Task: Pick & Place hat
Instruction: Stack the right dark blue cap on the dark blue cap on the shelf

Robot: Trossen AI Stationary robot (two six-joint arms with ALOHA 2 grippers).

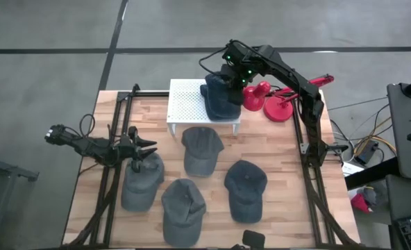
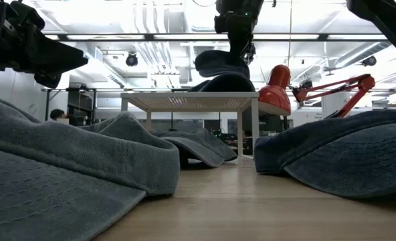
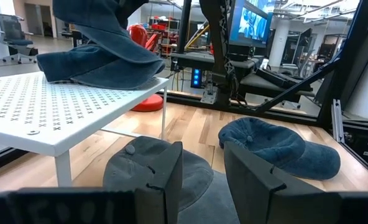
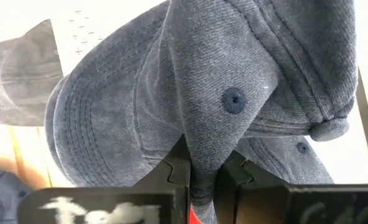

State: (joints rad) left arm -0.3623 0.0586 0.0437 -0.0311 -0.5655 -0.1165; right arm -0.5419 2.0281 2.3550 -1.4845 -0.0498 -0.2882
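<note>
While our right gripper (image 4: 201,180) pinched a fold of the top cap (image 4: 234,81) between nearly closed jaws, that faded blue-grey denim cap, button at its crown, hung directly ahead of the jaws over a second cap (image 1: 223,104) lying on the white perforated stand (image 1: 188,101). That second cap overlapped the stand's edge nearest the red lamp (image 1: 278,104). Our left gripper (image 1: 144,144) waited with jaws parted, empty, just above another cap (image 1: 141,182); bare wood lay between the loose caps ahead.
</note>
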